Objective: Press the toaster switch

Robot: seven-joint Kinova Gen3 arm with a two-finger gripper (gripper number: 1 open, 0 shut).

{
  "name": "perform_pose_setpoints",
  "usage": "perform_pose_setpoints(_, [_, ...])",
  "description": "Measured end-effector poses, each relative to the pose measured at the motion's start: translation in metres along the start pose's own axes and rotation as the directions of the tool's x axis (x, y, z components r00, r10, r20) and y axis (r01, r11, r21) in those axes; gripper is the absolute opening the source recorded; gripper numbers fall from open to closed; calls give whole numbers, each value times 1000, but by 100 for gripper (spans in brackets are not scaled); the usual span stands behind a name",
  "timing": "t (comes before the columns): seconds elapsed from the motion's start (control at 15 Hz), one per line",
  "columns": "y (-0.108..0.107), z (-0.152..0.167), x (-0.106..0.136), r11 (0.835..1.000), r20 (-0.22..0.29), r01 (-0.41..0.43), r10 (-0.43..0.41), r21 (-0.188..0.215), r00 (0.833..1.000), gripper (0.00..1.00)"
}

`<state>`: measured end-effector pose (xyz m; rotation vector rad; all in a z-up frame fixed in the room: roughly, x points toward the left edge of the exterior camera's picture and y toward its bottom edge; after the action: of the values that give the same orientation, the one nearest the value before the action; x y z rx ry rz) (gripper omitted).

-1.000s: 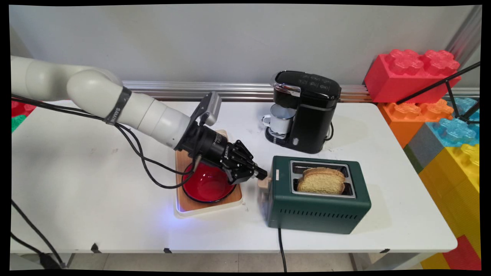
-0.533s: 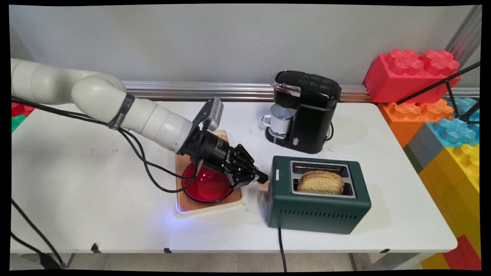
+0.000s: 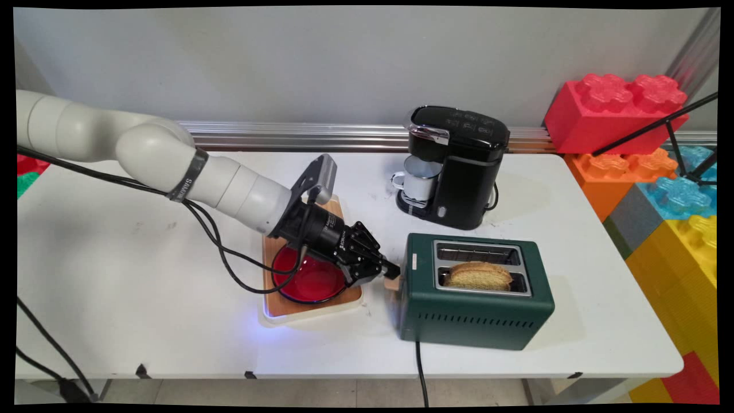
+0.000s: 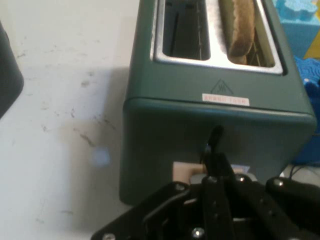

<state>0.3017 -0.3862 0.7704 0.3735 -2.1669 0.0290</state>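
1. Touching the beige lever [image 3: 393,281] [image 4: 186,172] on the short end of the green toaster [image 3: 476,315] [image 4: 210,120], my gripper [image 3: 393,268] [image 4: 215,137] has its two black fingers closed together, with nothing between them; the tips lie on top of the lever.
2. Seen from the hand view, the lever is a small, pale, block-shaped knob, low on the toaster's end wall.
3. The toaster is a box with rounded edges, matte green paint and a shiny metal top with two slots.
4. A slice of bread [image 3: 479,276] [image 4: 241,27], brown and porous, sticks up out of the near slot; the far slot is empty.
5. Below my wrist a glossy red bowl [image 3: 307,281] stands on a wooden tray [image 3: 344,295] with a white rim.
6. Behind the toaster stands a black coffee machine [image 3: 459,172], holding a white enamel mug [image 3: 421,178].
7. All stands on the white table [image 3: 143,287].
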Motion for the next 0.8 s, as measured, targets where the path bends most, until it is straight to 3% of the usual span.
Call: perform_pose_setpoints(0.8, [-5,6,-14,1000,32,3,-3,5,999,0])
